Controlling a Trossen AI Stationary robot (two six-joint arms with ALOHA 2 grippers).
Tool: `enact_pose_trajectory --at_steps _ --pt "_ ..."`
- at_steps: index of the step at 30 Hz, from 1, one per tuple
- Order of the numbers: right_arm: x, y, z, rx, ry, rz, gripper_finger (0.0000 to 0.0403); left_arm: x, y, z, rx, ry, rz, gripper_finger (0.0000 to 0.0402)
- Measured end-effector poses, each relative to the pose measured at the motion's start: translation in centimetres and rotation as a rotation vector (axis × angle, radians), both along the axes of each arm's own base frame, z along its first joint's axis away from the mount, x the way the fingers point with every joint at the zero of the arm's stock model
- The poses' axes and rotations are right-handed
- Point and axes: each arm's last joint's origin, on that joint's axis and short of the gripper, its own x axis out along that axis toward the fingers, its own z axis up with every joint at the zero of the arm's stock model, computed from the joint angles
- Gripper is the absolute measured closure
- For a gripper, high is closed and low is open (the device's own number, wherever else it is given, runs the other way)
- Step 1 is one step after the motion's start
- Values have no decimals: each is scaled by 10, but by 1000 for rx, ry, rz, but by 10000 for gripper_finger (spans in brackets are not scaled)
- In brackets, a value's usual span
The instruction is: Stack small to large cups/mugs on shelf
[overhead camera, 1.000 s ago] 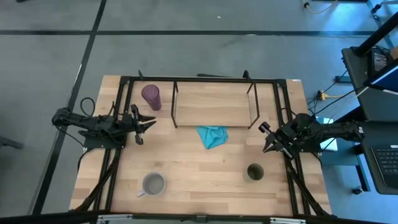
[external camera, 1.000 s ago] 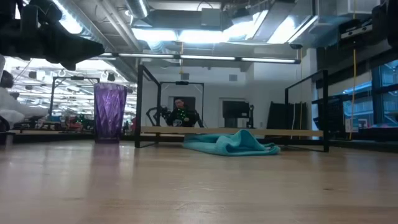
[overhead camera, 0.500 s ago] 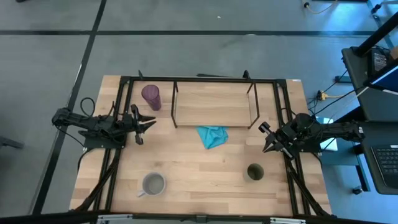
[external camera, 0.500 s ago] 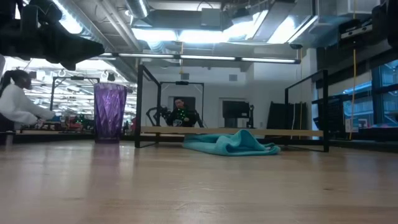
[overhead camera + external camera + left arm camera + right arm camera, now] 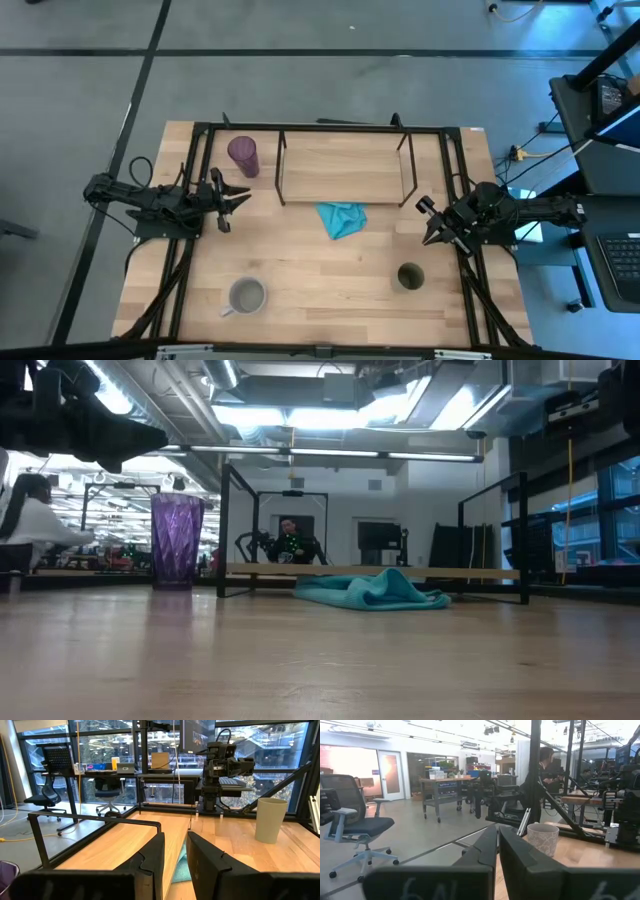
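Note:
The purple tumbler point(image 5: 243, 155) stands upright on the table at the far left, beside the shelf point(image 5: 345, 172); it also shows in the low view point(image 5: 177, 542). The grey mug point(image 5: 246, 296) stands near the front left. The olive cup point(image 5: 410, 276) stands near the front right. My left gripper point(image 5: 243, 198) hovers left of the shelf, a little open and empty point(image 5: 175, 855). My right gripper point(image 5: 428, 226) hovers right of the shelf, beyond the olive cup, shut and empty point(image 5: 498, 845).
A teal cloth point(image 5: 341, 218) lies crumpled on the table just in front of the shelf. A black metal frame point(image 5: 200, 150) runs along the table's sides and back. Bare tabletop lies between the mug and the olive cup. A person point(image 5: 30, 520) sits far off behind the table.

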Motion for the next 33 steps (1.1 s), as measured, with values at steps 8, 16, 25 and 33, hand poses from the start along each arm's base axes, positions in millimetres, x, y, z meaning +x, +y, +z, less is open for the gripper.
enact_pose_trajectory --at_steps 8,16,25,33 --pt "0 0 1 9 1 2 381 0 0 0 0 0 1 328" --pt "-12 -10 36 251 -355 -308 381 0 0 0 0 -1 0 328" --pt "-21 -23 48 509 -503 -686 381 0 0 0 0 0 0 327" --pt "-22 -24 71 206 -576 -893 381 0 0 0 0 0 0 327"
